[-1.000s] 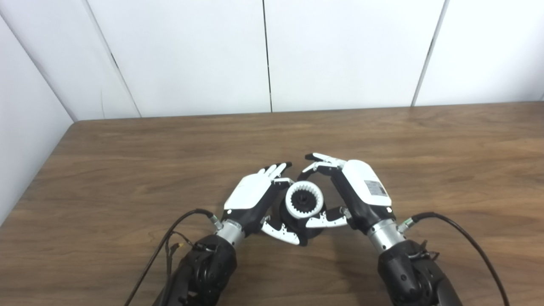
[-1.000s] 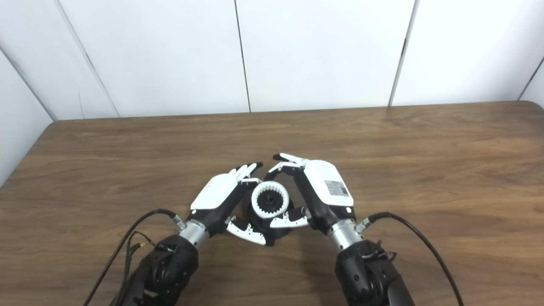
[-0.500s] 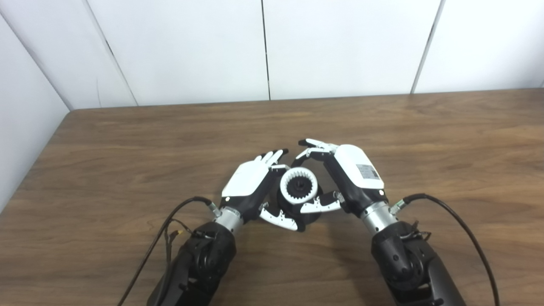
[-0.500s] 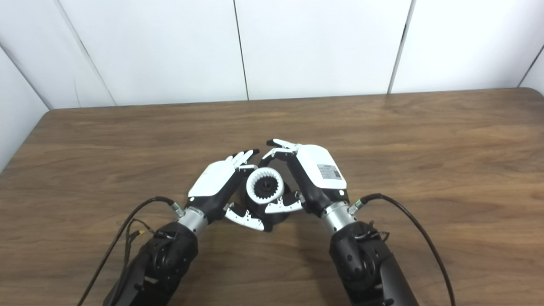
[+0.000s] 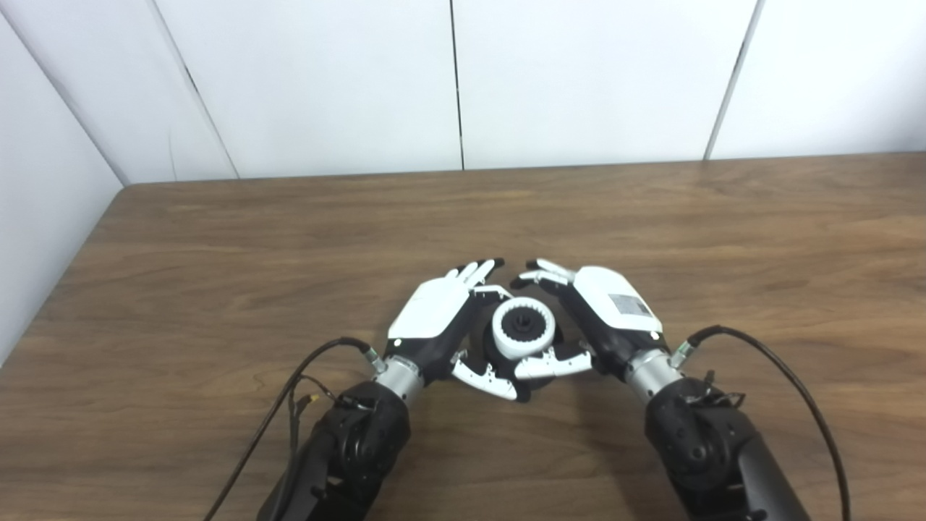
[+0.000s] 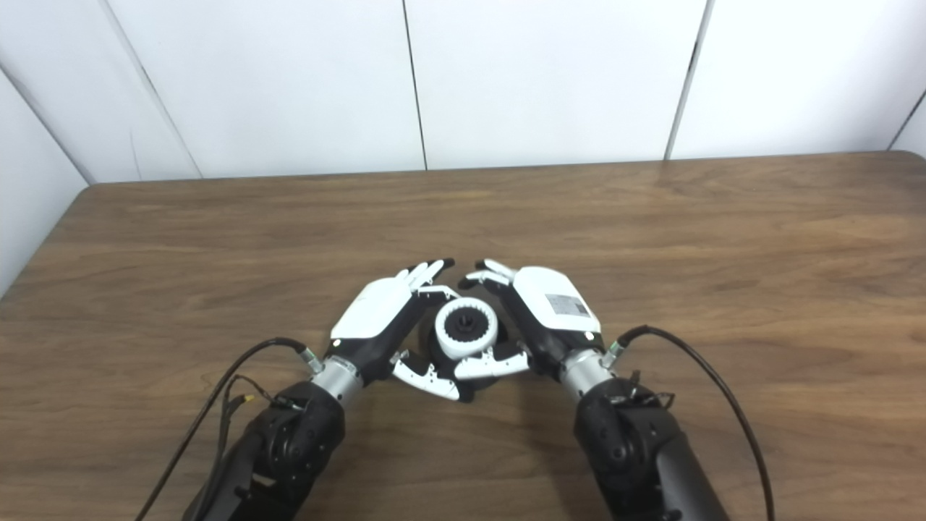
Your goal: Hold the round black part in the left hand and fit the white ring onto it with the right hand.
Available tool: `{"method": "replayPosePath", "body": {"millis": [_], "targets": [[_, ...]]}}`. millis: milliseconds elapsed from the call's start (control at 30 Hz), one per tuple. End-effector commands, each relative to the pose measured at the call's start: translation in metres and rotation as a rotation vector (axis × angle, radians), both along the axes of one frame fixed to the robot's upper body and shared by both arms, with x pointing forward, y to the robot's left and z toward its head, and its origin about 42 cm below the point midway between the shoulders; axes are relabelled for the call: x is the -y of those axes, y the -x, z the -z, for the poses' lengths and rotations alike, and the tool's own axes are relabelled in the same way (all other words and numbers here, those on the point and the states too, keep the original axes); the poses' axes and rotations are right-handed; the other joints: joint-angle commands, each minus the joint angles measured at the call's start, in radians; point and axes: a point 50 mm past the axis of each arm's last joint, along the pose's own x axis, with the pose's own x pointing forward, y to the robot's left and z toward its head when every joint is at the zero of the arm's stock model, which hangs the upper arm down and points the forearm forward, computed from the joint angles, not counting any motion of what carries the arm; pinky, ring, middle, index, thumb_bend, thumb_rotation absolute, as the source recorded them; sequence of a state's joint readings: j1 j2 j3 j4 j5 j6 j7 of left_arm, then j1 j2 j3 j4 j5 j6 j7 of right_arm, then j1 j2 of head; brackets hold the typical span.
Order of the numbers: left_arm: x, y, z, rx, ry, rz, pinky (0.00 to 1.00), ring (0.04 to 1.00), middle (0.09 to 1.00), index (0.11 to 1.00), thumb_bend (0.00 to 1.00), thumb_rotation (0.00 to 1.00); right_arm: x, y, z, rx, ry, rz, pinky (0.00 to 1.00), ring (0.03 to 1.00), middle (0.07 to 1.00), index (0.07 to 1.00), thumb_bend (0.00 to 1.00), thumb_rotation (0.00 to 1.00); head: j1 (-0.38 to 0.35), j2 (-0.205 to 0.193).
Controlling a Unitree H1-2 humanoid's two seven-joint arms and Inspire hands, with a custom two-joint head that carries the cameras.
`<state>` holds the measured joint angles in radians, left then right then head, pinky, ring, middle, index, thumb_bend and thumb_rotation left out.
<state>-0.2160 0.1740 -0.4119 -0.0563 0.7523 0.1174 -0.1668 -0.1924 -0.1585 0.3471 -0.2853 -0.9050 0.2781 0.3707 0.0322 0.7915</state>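
Both arms enter from the bottom edge, dark forearms angled inward toward the centre. Left hand (image 5: 434, 315) white back facing up-left, fingers (image 5: 474, 271) extended and pointing up-right, thumb (image 5: 486, 378) reaching right underneath. Right hand (image 5: 611, 311) mirrors it, white back up-right, fingers (image 5: 542, 273) curled inward toward the left hand's tips, thumb (image 5: 553, 365) pointing left, crossing just above the left thumb. Both hands cupped together, fingertips close but apart. Cables loop from each wrist.

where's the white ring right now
In both head views the white ring sits low in the centre, on top of the round black part, cupped between the left hand and the right hand over the wooden table.
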Motion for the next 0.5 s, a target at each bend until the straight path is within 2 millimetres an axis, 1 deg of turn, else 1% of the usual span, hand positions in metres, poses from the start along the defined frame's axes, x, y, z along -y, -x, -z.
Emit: {"method": "replayPosePath", "body": {"millis": [0, 233, 467], "targets": [[0.0, -0.004, -0.013, 0.045, 0.006, 0.021, 1.0, 1.0, 1.0, 0.609, 0.96, 0.33, 0.0, -0.003, -0.022, 0.047, 0.002, -0.014, 0.94, 0.984, 0.999, 0.997, 1.0, 0.55, 0.001, 0.002], [-0.004, -0.005, -0.015, 0.054, -0.01, 0.019, 1.0, 1.0, 1.0, 0.614, 0.93, 0.3, 0.015, 0.0, -0.025, 0.012, 0.053, -0.012, 0.92, 1.0, 1.0, 1.0, 1.0, 0.52, -0.002, 0.004], [-0.005, -0.006, -0.016, 0.057, -0.009, 0.015, 1.0, 1.0, 1.0, 0.613, 0.93, 0.27, 0.032, 0.004, -0.026, -0.013, 0.071, -0.016, 0.92, 1.0, 1.0, 1.0, 1.0, 0.49, -0.006, 0.002]]}}
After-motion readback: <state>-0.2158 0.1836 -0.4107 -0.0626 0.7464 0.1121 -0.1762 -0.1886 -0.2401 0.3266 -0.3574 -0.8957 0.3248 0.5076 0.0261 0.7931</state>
